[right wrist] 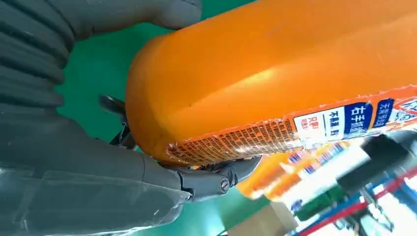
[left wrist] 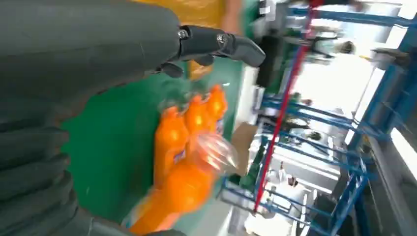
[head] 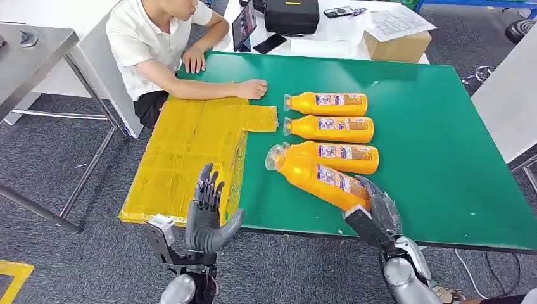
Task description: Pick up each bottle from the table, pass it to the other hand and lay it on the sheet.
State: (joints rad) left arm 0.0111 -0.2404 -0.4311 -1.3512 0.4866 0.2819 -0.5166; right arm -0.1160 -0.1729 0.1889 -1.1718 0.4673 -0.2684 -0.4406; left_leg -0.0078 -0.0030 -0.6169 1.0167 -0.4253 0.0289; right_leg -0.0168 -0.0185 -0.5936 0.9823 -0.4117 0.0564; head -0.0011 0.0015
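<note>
Green table (head: 443,158), wide bare stretch on its right | right hand (head: 375,212) grasps nearest orange bottle (head: 316,177) near front edge | left hand (head: 206,212) released, fingers spread, over yellow sheet (head: 183,152)

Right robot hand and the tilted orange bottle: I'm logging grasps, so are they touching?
Touching. In the right wrist view the right robot hand wraps the base of the tilted orange bottle, thumb above it and a dark finger pressed beneath.

Orange bottles (head: 329,104), yellow sheet (head: 183,152), green table (head: 437,145)
</note>
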